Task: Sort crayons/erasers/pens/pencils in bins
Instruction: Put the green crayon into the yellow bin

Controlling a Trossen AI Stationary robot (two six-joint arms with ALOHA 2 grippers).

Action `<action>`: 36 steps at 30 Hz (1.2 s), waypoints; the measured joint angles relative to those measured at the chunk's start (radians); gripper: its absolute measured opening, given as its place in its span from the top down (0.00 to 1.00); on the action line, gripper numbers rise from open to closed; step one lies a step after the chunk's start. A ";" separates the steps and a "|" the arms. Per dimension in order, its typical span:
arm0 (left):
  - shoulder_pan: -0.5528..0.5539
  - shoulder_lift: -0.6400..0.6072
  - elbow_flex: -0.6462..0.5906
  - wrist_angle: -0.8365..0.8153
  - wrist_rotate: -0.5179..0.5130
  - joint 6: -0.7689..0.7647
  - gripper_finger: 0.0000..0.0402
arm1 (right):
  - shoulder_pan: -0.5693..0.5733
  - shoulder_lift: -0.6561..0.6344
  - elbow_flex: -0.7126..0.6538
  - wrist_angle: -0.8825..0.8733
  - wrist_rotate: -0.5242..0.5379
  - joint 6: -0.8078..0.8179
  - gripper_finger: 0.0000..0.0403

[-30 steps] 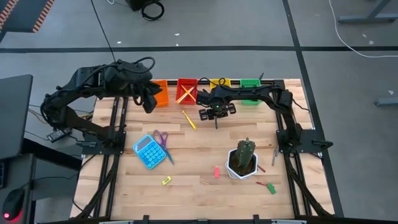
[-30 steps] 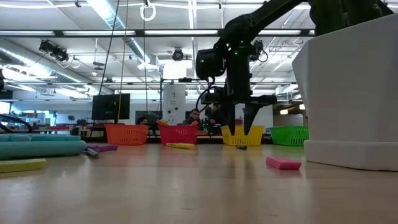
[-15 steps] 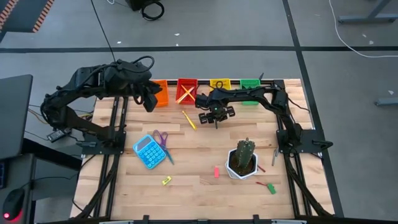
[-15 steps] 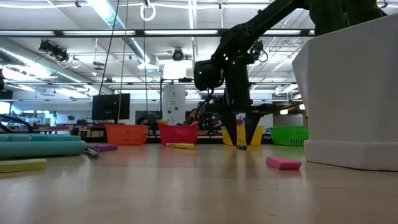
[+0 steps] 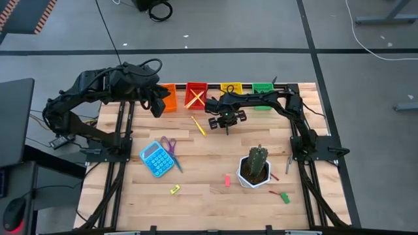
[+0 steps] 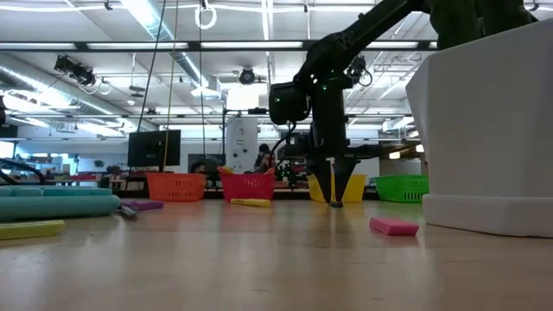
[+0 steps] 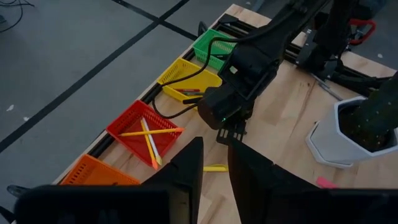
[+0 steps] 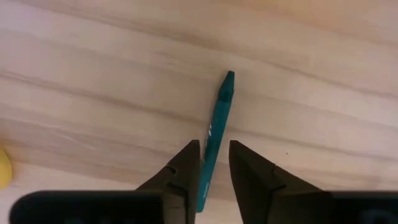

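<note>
your right claw (image 8: 213, 171) is down at the table (image 5: 209, 156) in front of the yellow bin (image 5: 229, 87), fingers closing around a teal crayon (image 8: 214, 134) that lies flat. your left claw (image 7: 215, 165), nearly pressed together, waits above the orange bin (image 5: 168, 98).

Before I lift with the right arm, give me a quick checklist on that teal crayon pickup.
1. Right pincer down at the wooden table, ahead of the yellow slotted plastic bin: ok.
2. Short teal crayon between its fingers, which are closing on its sides: ok.
3. Firm grip on the crayon: not yet; the fingers are still closing.
4. Crayon centred: not ok, most of its length sticks out past the fingertips.
5. Nothing touching the crayon: ok, bare wood around it.
6. Left pincer out of the way, waiting by the orange slotted plastic bin: ok.
</note>
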 joint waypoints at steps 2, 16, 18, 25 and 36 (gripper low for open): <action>0.000 0.000 0.000 0.000 0.000 0.000 0.79 | 0.000 -0.001 -0.018 0.017 0.000 0.004 0.79; 0.000 0.000 0.000 -0.001 0.000 -0.020 0.80 | 0.020 -0.008 -0.069 0.058 -0.001 0.017 0.84; 0.000 0.000 0.000 -0.002 0.000 -0.020 0.80 | 0.020 -0.007 -0.069 0.059 -0.001 0.001 0.86; 0.000 0.000 0.000 -0.002 0.000 -0.022 0.80 | 0.021 -0.020 -0.065 0.059 0.013 -0.022 0.89; 0.000 0.000 0.000 -0.001 0.000 -0.037 0.80 | 0.006 -0.144 -0.057 0.045 0.026 -0.029 0.90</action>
